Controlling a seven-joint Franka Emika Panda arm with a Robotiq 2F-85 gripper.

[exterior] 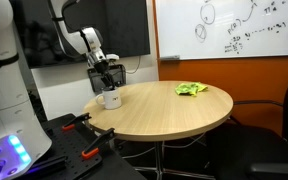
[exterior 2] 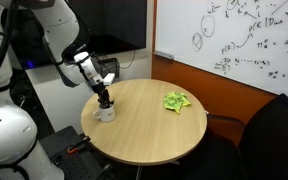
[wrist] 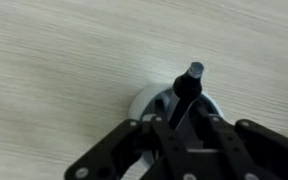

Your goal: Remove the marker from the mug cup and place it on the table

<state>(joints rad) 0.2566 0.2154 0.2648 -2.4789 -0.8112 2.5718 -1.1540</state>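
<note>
A white mug stands on the round wooden table, near its edge on the robot's side; it also shows in the other exterior view. My gripper hangs slightly tilted right over the mug in both exterior views. In the wrist view the fingers are closing around a dark marker with a grey end. The marker stands in the mug, its grey end sticking up past the white rim. Its lower end is still inside the mug.
A crumpled green cloth lies on the far side of the table, also seen in the other exterior view. A dark chair stands beside the table. A whiteboard hangs on the wall behind.
</note>
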